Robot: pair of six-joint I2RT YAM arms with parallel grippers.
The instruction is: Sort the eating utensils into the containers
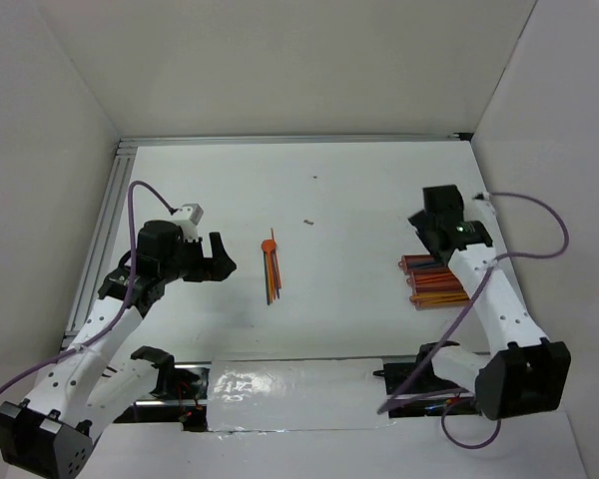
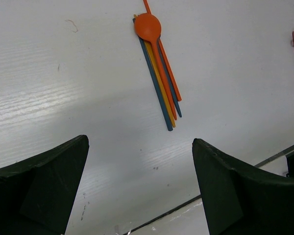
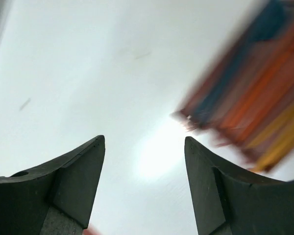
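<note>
We see our left gripper (image 2: 139,142) spread empty, the utensils (image 2: 159,68) lying to its right, and our right gripper (image 3: 144,142) released, empty, just beyond the far edge of the container (image 1: 434,282).

Orange-blue utensil bundle (image 1: 272,271), tray (image 1: 407,265) well apart

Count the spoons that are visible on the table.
1: an orange spoon lies on top of the loose bundle in the middle; the tray at right may hide more.
</note>
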